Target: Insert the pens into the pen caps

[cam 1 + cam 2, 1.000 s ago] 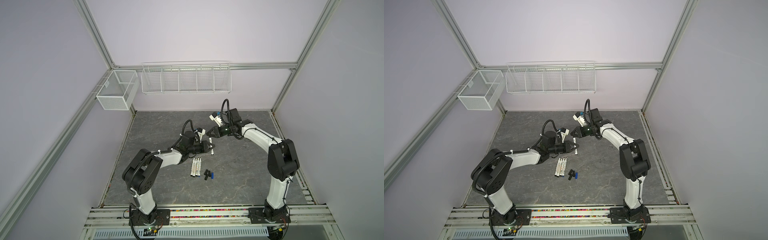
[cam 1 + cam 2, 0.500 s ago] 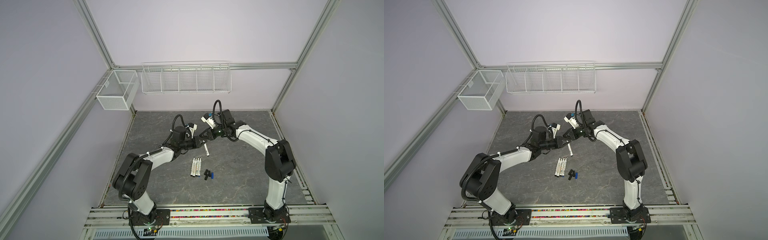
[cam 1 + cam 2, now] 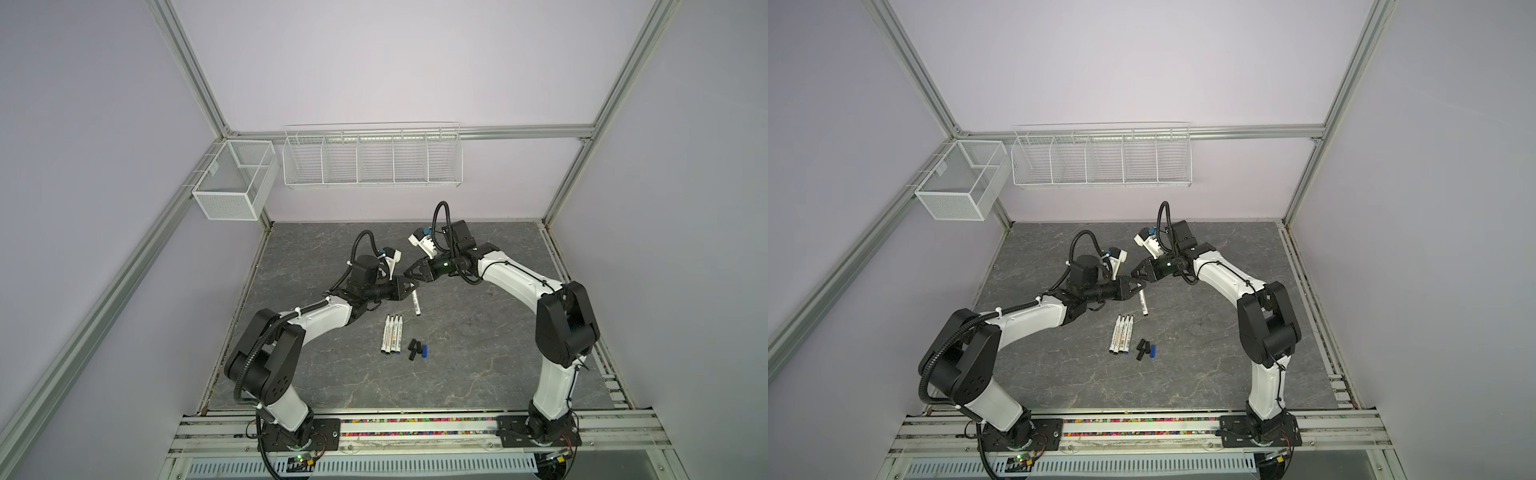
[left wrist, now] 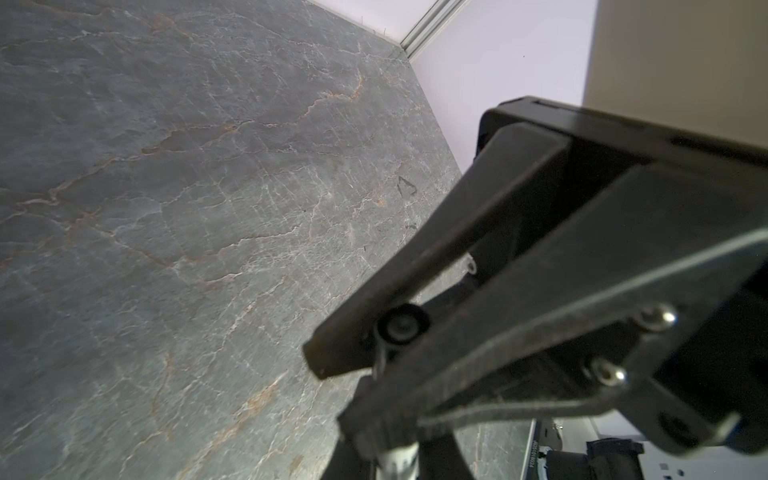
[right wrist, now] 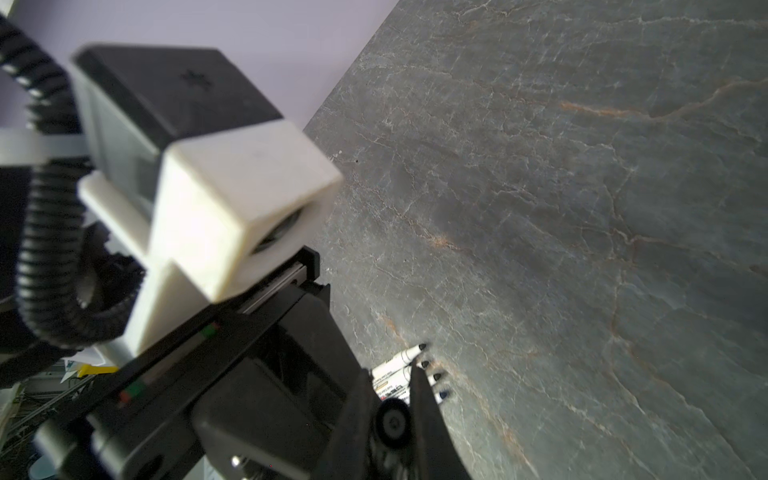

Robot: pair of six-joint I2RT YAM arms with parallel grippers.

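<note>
Above mid-table, pen (image 3: 416, 304) clamped in left jaws, black cap (image 5: 392, 422) clamped in right jaws alongside.

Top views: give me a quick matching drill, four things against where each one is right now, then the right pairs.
1 lone pen
2 row of pens
3 blue cap
4 raised black cap

A in the shut right hand
B hanging from the shut left hand
C lying side by side on the table
D on the table beside the loose black caps

Pairs: 1-B, 2-C, 3-D, 4-A
</note>
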